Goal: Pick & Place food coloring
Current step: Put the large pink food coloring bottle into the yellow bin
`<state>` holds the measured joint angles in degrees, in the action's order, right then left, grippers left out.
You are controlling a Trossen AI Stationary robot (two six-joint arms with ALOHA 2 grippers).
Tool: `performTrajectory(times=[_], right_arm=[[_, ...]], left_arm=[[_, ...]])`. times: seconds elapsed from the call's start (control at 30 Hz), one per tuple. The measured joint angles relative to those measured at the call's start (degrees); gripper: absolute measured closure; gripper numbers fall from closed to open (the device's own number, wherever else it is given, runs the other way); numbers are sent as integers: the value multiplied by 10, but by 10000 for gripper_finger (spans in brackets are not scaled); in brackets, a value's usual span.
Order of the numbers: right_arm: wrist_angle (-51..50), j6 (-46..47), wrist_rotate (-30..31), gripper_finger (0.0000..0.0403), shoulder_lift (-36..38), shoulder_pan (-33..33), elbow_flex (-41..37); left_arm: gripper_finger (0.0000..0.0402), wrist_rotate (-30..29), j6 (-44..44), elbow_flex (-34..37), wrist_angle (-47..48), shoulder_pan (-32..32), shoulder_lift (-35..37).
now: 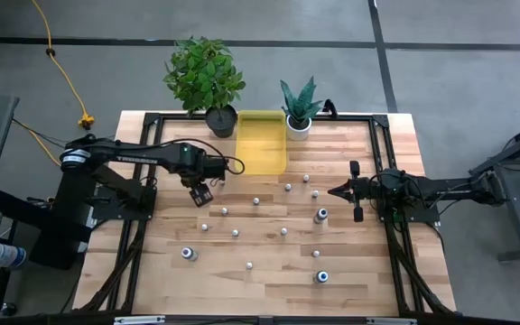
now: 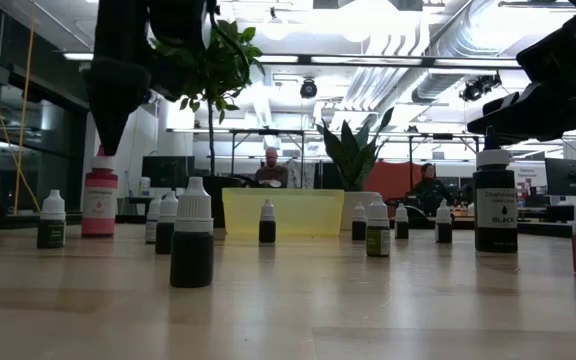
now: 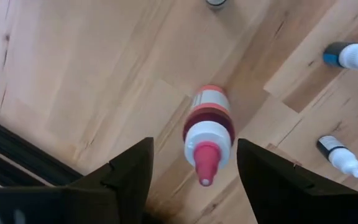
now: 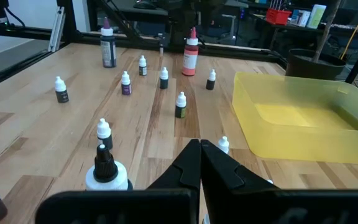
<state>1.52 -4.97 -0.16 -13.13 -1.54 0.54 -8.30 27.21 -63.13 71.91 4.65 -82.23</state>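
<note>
One red food coloring bottle [image 3: 207, 134] upright, tip up, left gripper [image 3: 191, 168] open above

Left arm: reaches from the table's left edge toward the middle, wrist bent downward; left end effector [image 1: 200, 194] pointing down at the table, its two dark fingers [image 3: 129, 171] spread wide with nothing gripped between them.

Right arm: extended level from the right edge, waiting; right end effector [image 1: 334, 190] with fingertips pressed together, holding nothing.
</note>
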Motion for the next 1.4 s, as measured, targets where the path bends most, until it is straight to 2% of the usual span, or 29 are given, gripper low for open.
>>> performTrajectory(times=[0.27, 0.57, 0.9, 1.27, 1.4], right_arm=[[0, 0, 0, 402, 0, 0, 0], [0, 0, 0, 402, 0, 0, 0], [0, 0, 0, 402, 0, 0, 0], [0, 0, 0, 402, 0, 0, 0], [0, 0, 0, 402, 0, 0, 0]], left_arm=[[179, 54, -1, 21, -22, 6, -4], [183, 33, 3, 37, -28, 6, -4], [233, 33, 3, 31, -34, 6, -4], [291, 60, 3, 31, -30, 6, -4], [301, 60, 3, 31, -30, 6, -4]])
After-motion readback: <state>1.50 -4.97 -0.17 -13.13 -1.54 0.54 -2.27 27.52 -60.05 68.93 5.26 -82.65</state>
